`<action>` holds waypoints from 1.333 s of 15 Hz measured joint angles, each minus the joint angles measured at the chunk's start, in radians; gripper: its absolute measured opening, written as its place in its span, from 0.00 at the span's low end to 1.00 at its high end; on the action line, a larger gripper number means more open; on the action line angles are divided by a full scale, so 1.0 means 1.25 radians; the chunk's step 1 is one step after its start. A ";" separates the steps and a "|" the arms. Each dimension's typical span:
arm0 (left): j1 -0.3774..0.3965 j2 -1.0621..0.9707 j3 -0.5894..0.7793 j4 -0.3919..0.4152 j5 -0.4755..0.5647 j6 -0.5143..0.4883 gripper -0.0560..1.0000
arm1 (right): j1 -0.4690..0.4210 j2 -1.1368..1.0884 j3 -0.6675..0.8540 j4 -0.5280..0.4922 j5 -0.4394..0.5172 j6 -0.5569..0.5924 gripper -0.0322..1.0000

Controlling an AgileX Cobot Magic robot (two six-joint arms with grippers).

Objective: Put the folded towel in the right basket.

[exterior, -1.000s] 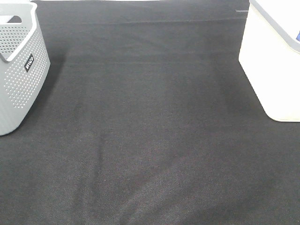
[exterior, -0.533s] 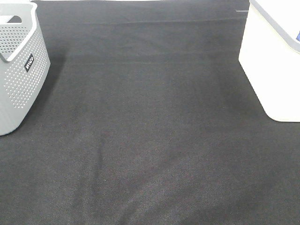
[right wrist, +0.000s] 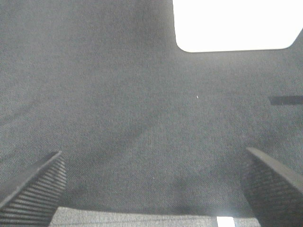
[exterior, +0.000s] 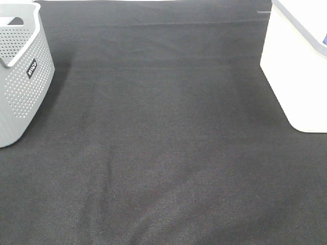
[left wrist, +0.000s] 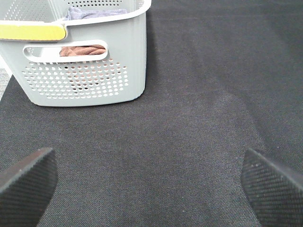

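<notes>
Lab bench: black cloth [exterior: 163, 153], laundry baskets [exterior: 20, 76]

Two baskets stand on one dark surface [exterior: 163, 153]: one grey perforated basket [exterior: 20, 87] at the left and one white basket [exterior: 299, 66] at the right. Inside the grey one, at least two pieces of cloth show: one brown cloth [left wrist: 81, 49] and one blue-grey cloth [left wrist: 92, 13]. Two grippers, one per wrist view: left gripper [left wrist: 151, 182], right gripper [right wrist: 151, 187].
</notes>
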 joint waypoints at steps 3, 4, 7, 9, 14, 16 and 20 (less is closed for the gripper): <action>0.000 0.000 0.000 0.000 0.000 0.000 0.98 | 0.000 0.000 0.001 0.000 -0.003 0.000 0.97; 0.000 0.000 0.000 0.000 0.000 0.000 0.98 | 0.000 0.000 0.001 0.000 -0.003 0.000 0.97; 0.000 0.000 0.000 0.000 0.000 0.000 0.98 | 0.000 0.000 0.001 0.000 -0.003 0.000 0.97; 0.000 0.000 0.000 0.000 0.000 0.000 0.98 | 0.000 0.000 0.001 0.000 -0.003 -0.002 0.97; 0.000 0.000 0.000 0.000 0.000 0.000 0.98 | 0.000 0.000 0.001 0.000 -0.003 -0.026 0.97; 0.000 0.000 0.000 0.000 0.000 0.000 0.98 | 0.000 0.000 0.001 0.000 -0.003 -0.026 0.97; 0.000 0.000 0.000 0.000 0.000 0.000 0.98 | 0.000 0.000 0.001 0.000 -0.003 -0.026 0.97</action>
